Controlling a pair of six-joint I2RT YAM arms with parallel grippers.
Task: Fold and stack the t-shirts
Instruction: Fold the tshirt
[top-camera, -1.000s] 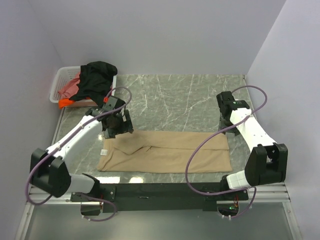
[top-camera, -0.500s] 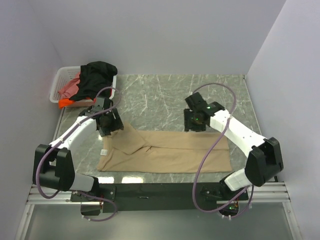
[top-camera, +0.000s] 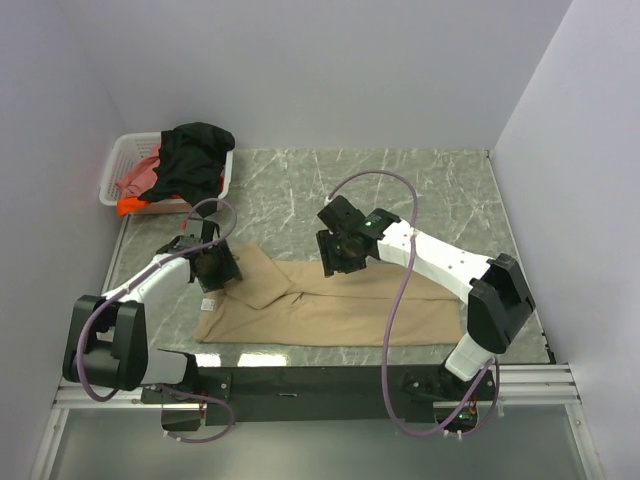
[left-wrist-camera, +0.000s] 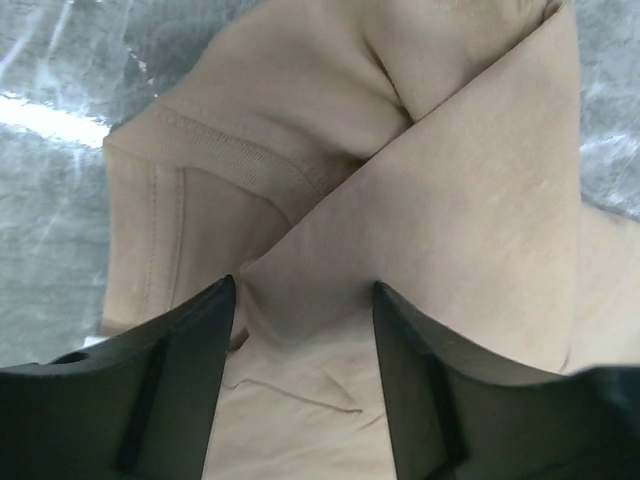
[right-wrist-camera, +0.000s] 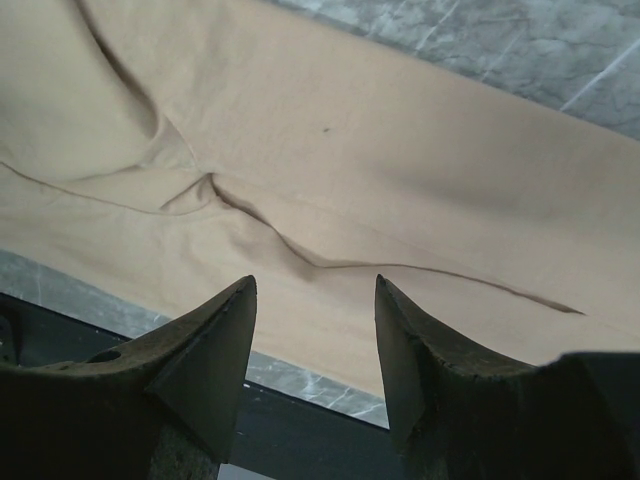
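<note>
Left claw (left-wrist-camera: 300, 290): fingers apart, straddling tip of folded flap on tan t-shirt (top-camera: 330, 312) (collar ribbing just ahead), nothing pinched. Right claw (right-wrist-camera: 314, 288): wide, empty, shirt crease directly beneath. Drop low, pinch flap edge fully, lift both evenly.

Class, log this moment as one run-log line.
left gripper: open, straddling tan t-shirt fold | right gripper: open above shirt's middle | black shirt: draped over white basket
</note>
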